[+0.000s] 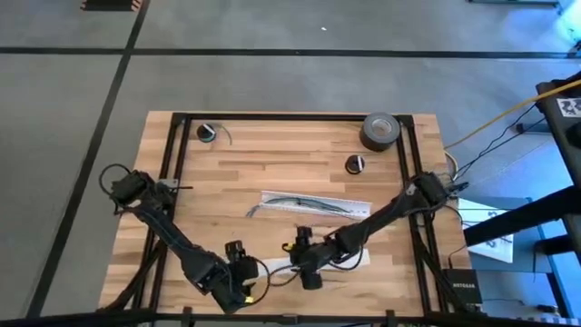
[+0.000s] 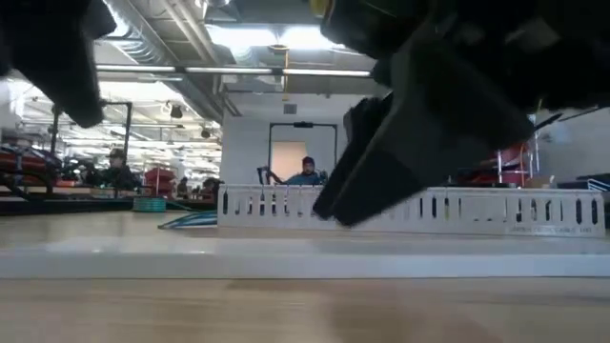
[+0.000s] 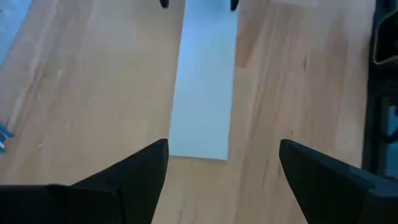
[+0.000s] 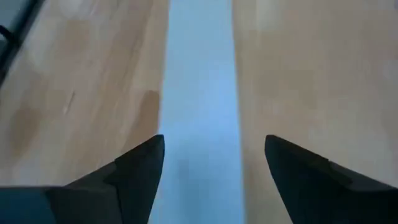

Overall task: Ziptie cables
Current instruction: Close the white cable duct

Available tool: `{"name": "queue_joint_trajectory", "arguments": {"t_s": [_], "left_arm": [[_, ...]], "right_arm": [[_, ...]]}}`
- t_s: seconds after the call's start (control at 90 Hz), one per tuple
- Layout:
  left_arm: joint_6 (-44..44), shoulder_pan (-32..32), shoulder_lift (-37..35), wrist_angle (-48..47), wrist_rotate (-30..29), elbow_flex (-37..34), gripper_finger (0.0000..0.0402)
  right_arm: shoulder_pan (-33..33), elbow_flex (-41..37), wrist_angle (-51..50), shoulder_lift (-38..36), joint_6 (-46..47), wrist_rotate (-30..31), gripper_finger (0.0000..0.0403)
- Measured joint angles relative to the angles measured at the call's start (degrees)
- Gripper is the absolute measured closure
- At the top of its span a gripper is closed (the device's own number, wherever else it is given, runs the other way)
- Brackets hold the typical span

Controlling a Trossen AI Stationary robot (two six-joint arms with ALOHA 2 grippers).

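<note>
The cables (image 1: 292, 202) are thin grey-green wires lying along a long white slotted strip (image 1: 318, 203) at mid-table; in the low view their splayed ends (image 2: 191, 220) show left of that strip (image 2: 410, 208). The ziptie is not in view. A flat white strip (image 1: 280, 266) lies near the table's front edge. My left gripper (image 1: 249, 272) is open at one end of it, with the strip's end (image 3: 200, 146) between its fingers (image 3: 224, 152). My right gripper (image 1: 298, 262) is open over the same strip (image 4: 199, 93), one finger on each side (image 4: 214, 146).
A grey tape roll (image 1: 381, 130) stands at the far right corner. Two small black round objects (image 1: 210, 132) (image 1: 355, 163) lie toward the far edge. A black frame (image 1: 172, 154) rims the table. People sit in the room beyond (image 2: 307, 171).
</note>
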Motion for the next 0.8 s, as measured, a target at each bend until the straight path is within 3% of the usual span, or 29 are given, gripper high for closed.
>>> {"name": "queue_joint_trajectory", "arguments": {"t_s": [0.211, 0.478, 0.8], "left_arm": [[-3.3, -1.5, 0.0, 0.1, 0.1, 0.0, 0.011], [-2.9, -2.7, 0.0, -0.2, 0.1, 0.0, 0.011], [-2.3, -2.6, 0.1, 0.0, 0.0, 0.0, 0.011]], "right_arm": [[-0.1, 2.9, -0.2, 2.8, 1.1, 2.4, 0.0136], [0.5, 3.3, 0.2, 4.9, 1.2, 0.1, 0.0136], [0.8, 3.6, -0.2, 6.6, 0.7, 2.6, 0.014]]}}
